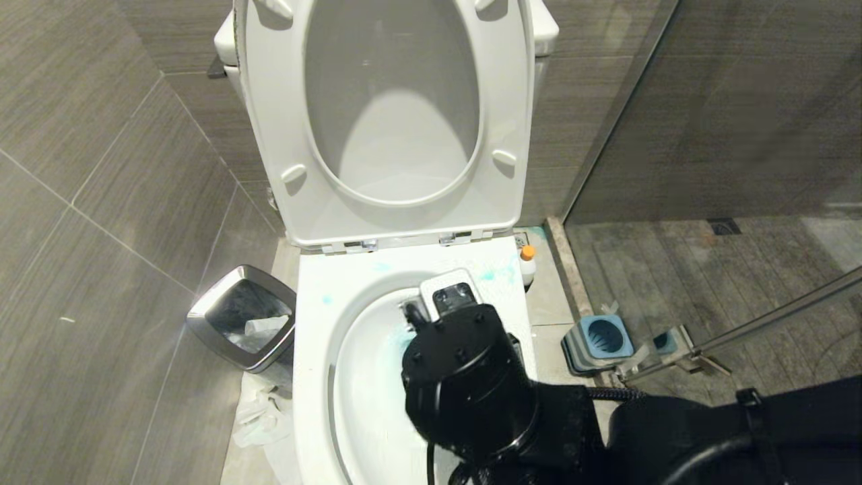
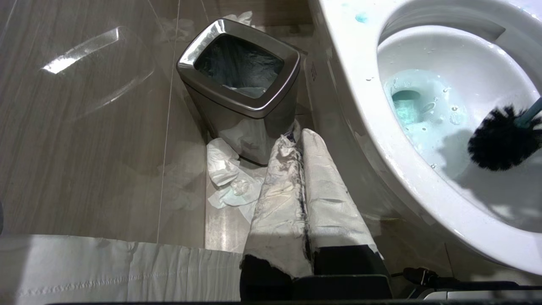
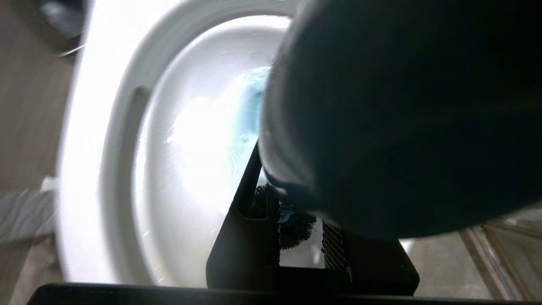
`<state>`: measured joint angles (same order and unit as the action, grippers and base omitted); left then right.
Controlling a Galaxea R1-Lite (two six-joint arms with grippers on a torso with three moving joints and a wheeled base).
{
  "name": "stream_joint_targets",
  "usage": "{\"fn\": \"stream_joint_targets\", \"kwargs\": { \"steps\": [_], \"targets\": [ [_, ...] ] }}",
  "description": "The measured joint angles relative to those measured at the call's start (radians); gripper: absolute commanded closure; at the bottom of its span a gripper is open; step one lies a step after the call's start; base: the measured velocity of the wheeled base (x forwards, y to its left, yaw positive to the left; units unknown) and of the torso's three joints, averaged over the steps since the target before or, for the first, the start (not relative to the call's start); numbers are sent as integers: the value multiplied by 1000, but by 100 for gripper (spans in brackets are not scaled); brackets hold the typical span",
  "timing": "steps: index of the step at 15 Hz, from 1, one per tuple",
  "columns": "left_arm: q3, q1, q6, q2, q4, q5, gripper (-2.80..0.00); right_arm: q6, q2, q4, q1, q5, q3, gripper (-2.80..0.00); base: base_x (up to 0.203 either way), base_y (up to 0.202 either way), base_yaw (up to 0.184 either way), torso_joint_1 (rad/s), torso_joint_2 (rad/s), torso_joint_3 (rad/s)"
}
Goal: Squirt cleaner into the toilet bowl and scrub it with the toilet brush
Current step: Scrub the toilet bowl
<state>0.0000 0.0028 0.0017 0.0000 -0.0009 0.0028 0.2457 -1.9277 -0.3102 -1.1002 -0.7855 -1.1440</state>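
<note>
Toilet brush (image 2: 504, 142): your right gripper (image 3: 296, 237) clamps its slim handle, bristly head angled down into the glossy toilet bowl (image 2: 364, 106); left gripper (image 2: 300, 140) closed.

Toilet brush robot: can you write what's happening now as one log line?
step: scrubbing | right gripper: shut on dark teal-blue plastic toilet brush, head in white ceramic toilet bowl | left gripper: shut, idle beside bowl

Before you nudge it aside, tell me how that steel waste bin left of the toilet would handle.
The waste bin looks stiff, with a glossy metal shell that is probably slippery to grip. It seems nearly empty apart from its liner, so likely light and apt to slide on the smooth floor tiles. Crumpled paper at its base might snag it.
</note>
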Motion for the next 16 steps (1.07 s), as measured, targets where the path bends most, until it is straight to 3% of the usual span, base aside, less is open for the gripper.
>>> {"fn": "stream_joint_targets", "kwargs": {
  "steps": [6,11,16],
  "targets": [
    [0,0,0,0,0,0,0,-37,-12,0,121,8,-97,0,0,0,0,0,0,0],
    [0,0,0,0,0,0,0,-105,-125,2,138,9,-327,0,0,0,0,0,0,0],
    [0,0,0,0,0,0,0,-119,-260,4,139,27,-467,0,0,0,0,0,0,0]
  ]
}}
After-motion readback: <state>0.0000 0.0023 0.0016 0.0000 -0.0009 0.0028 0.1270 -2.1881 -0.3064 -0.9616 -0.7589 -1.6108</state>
